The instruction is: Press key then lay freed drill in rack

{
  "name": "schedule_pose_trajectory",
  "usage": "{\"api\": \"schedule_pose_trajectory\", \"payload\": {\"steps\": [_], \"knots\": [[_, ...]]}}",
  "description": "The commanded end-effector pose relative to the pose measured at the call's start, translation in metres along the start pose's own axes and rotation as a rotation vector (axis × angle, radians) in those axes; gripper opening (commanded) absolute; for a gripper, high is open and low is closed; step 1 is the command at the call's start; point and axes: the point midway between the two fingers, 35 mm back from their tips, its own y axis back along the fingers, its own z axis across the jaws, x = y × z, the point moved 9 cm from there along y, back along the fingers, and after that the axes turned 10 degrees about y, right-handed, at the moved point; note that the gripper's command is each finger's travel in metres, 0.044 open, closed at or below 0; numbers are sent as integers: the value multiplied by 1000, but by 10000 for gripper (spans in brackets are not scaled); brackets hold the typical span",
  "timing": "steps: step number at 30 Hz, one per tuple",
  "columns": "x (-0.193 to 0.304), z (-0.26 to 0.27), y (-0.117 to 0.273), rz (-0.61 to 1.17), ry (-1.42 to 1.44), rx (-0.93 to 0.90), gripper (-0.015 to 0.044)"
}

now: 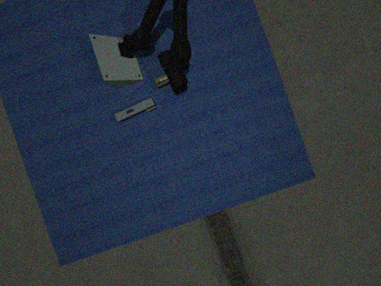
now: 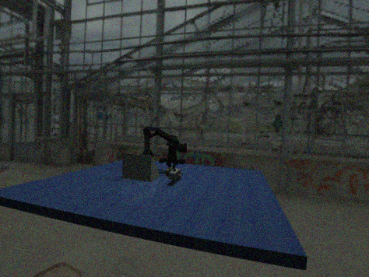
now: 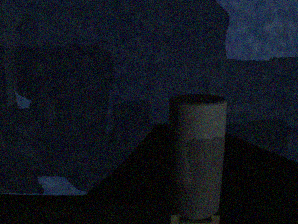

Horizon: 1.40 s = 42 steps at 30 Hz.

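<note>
My gripper [image 1: 173,75] [image 2: 173,167] points down low over the mat, right of the base box. It is shut on the drill [image 3: 201,160], a pale grey cylinder with a dark end that fills the lower right of the wrist view. The fingertips are hidden in shadow. A long pale bar [image 1: 138,108] with a dark slot-like mark and a small piece at its side lies in front of the gripper. A small yellowish ribbed block [image 1: 161,80] shows partly from under the gripper. I cannot tell for certain which of the two is the rack; the key is not clearly visible.
The base box [image 1: 114,62] [image 2: 137,167] with small dark holes in its top stands left of the gripper. The arm arches over from behind it. The blue mat [image 1: 181,161] [image 2: 218,206] lies under everything. The light is dim and the views are grainy.
</note>
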Motion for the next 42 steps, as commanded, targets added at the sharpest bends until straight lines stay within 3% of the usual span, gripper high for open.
{"api": "schedule_pose_trajectory", "payload": {"steps": [1,38,42], "knots": [[4,3,-2,25,-5,-14,0],[4,3,-2,25,-5,-14,0],[0,0,0,0,0,0,105]]}}
